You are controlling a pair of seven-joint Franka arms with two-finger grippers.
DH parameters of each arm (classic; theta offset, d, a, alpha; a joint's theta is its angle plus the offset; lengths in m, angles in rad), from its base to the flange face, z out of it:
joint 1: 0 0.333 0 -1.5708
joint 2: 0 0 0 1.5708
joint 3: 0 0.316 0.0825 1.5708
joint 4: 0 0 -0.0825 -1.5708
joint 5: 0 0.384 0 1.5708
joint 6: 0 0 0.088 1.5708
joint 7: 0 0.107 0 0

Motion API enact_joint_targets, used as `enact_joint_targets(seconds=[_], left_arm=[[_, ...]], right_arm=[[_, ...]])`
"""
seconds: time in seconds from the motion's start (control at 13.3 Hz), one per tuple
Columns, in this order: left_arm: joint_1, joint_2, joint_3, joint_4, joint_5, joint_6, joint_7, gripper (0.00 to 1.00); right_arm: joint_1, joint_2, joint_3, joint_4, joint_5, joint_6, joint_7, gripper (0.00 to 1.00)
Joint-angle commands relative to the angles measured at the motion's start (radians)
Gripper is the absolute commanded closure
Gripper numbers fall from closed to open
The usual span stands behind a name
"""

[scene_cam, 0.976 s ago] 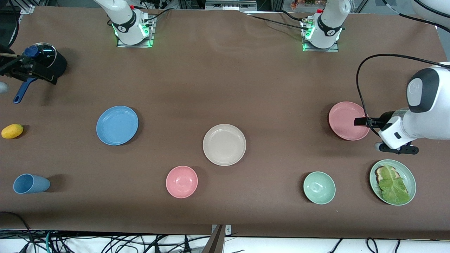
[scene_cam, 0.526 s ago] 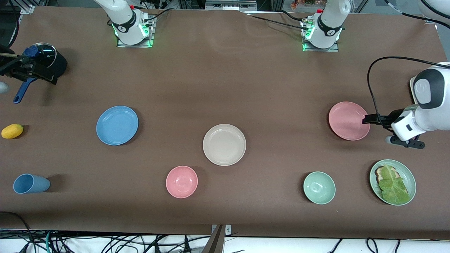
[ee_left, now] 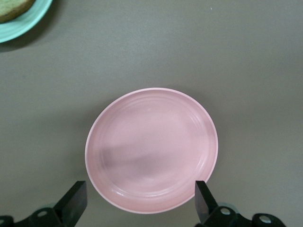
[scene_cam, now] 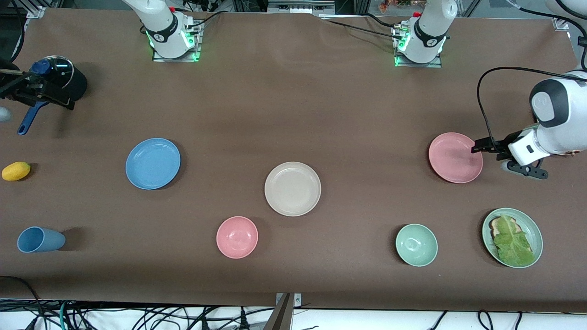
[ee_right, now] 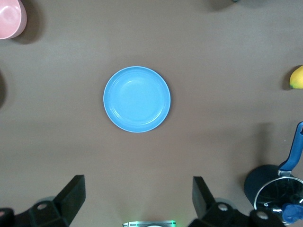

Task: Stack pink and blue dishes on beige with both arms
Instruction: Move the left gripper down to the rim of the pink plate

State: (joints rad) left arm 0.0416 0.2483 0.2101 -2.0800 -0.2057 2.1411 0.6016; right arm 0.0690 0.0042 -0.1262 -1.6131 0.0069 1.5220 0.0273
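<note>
The pale pink plate (scene_cam: 455, 157) lies flat on the brown table toward the left arm's end. My left gripper (scene_cam: 478, 147) hovers low at the plate's rim, on the side toward that end. In the left wrist view the left gripper (ee_left: 139, 203) is open, with the pink plate's (ee_left: 151, 149) near rim between its fingers. The beige plate (scene_cam: 292, 188) sits mid-table with nothing on it. The sky blue plate (scene_cam: 152, 163) lies toward the right arm's end. My right gripper (ee_right: 137, 201) waits open, high above the table, looking down on the blue plate (ee_right: 137, 99).
A pink bowl (scene_cam: 237, 237) and a green bowl (scene_cam: 416, 245) stand nearer the front camera. A green plate with toast and lettuce (scene_cam: 512, 237) is near the pink plate. At the right arm's end are a blue cup (scene_cam: 40, 239), a yellow fruit (scene_cam: 16, 170) and a dark pot (scene_cam: 64, 80).
My left gripper has drawn back from over the pink plate to its rim, toward the left arm's end. The plates and the right arm have not moved.
</note>
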Motion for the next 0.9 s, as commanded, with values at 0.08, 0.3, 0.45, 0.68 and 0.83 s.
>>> enact_joint_targets(seconds=[0.08,0.3,0.45,0.68,0.83], left_arm=[[0.044,0.011,0.022,-0.058,-0.112,0.075,0.196,0.00],[0.095,0.074,0.022,-0.048,-0.174,0.095,0.291,0.00],[0.116,0.109,0.022,-0.046,-0.227,0.132,0.364,0.00],[0.138,0.163,0.020,-0.017,-0.270,0.135,0.382,0.00],[0.141,0.172,0.022,-0.017,-0.313,0.135,0.379,0.00]], right_arm=[[0.002,-0.004,-0.001,0.007,0.005,-0.013,-0.006,0.00],[0.002,-0.004,-0.001,0.007,0.007,-0.014,-0.006,0.00],[0.002,-0.004,-0.001,0.007,0.007,-0.014,-0.006,0.00],[0.002,-0.004,-0.001,0.007,0.007,-0.014,-0.006,0.00],[0.002,-0.004,-0.001,0.007,0.007,-0.013,-0.006,0.00]])
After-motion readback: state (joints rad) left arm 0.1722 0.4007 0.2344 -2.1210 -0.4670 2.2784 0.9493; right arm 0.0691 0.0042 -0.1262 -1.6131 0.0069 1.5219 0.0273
